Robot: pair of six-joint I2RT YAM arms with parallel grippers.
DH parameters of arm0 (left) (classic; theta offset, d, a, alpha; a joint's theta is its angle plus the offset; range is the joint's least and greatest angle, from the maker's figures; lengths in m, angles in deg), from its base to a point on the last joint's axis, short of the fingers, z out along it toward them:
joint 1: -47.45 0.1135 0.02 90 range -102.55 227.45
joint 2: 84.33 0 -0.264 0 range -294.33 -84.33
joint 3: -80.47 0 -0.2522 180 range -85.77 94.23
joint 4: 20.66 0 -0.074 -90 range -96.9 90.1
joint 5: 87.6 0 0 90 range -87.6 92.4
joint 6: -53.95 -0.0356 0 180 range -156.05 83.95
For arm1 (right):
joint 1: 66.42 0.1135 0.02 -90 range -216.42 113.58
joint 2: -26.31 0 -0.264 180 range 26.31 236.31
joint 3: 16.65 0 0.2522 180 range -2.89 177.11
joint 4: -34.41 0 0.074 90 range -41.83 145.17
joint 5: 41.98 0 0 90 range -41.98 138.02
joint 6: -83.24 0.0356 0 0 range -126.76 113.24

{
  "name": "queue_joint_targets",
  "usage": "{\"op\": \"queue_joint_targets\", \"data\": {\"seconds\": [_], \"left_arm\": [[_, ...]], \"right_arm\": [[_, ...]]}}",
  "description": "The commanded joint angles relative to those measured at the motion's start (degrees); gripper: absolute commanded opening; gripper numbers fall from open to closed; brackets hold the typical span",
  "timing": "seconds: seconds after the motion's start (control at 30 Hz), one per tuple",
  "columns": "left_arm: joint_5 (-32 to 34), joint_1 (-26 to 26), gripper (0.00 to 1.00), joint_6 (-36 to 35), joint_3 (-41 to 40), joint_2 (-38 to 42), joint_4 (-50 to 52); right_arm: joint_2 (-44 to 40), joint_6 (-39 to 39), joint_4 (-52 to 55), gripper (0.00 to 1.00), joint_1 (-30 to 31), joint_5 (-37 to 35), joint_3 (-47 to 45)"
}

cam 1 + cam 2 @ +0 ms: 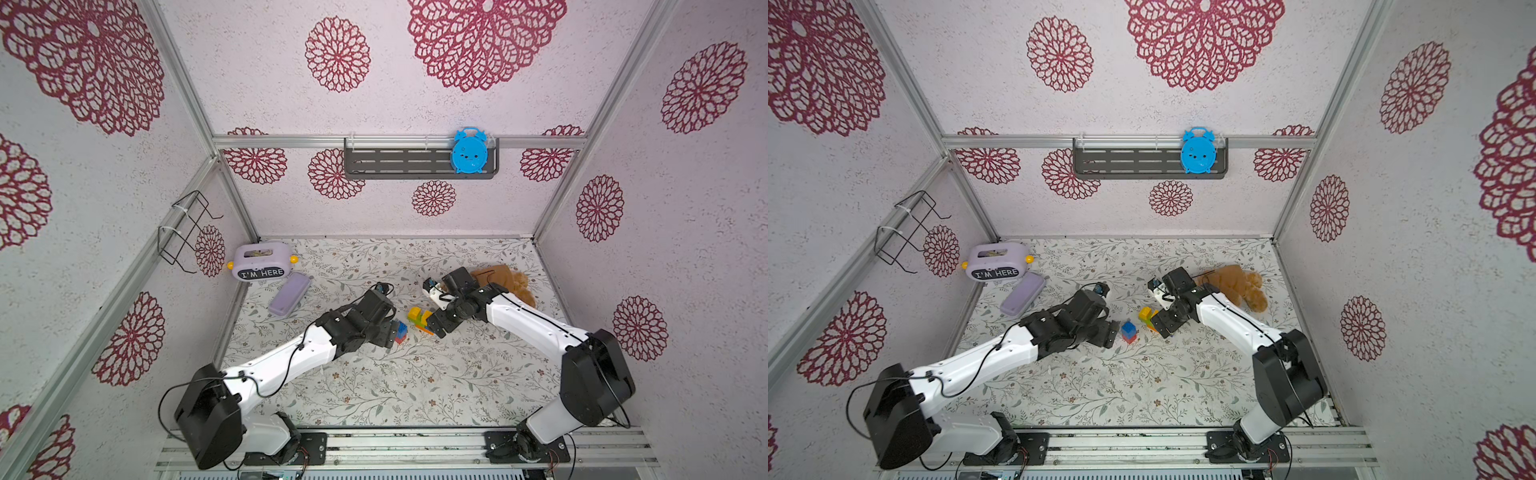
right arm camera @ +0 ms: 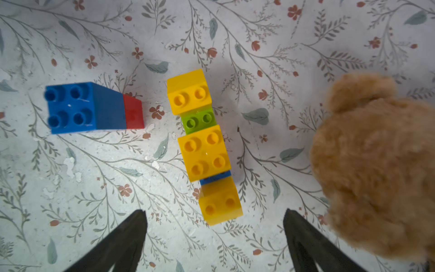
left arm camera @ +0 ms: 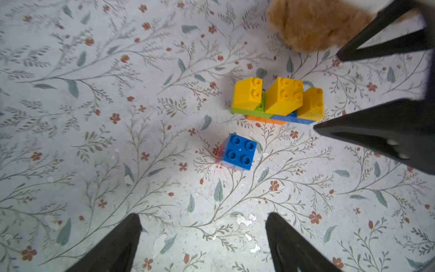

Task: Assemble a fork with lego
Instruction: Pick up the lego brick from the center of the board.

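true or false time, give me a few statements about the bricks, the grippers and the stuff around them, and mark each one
1. The blue-and-red stack is clipped onto the pronged piece. False: they stand apart, with bare table between them.
2. Three yellow bricks sit on top of the pronged piece. True.
3. The left gripper holds a brick. False: its jaws are open with nothing between them.
4. The brown plush toy lies on the table beside the right arm. True.
5. The blue alarm clock stands on the table. False: it sits on the wall shelf.
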Motion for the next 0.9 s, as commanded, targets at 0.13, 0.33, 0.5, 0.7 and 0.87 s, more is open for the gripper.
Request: {"op": "queue_joint_targets", "data": {"seconds": [0.13,0.33,0.5,0.7,0.87], "left_arm": [[4.2,5.0,0.97,-0.4,-7.6,10.3,-7.1],[5.0,6.4,0.97,-0.9,-10.2,14.2,-6.4],[6.2,7.0,0.97,-1.1,-11.2,16.0,-5.6],[6.7,7.5,0.97,-1.4,-11.8,17.2,-5.4],[7.3,7.7,0.97,-1.5,-11.6,16.9,-4.7]], "right_arm": [[7.9,-7.5,1.4,0.81,1.4,-0.7,5.9],[12.8,-9.1,2.1,0.67,1.8,-0.3,8.6],[14.4,-9.0,2.5,0.59,2.6,-0.3,8.9],[15.3,-8.2,2.4,0.52,3.0,-1.1,8.8],[15.3,-7.0,1.9,0.47,3.4,-1.6,8.8]]}}
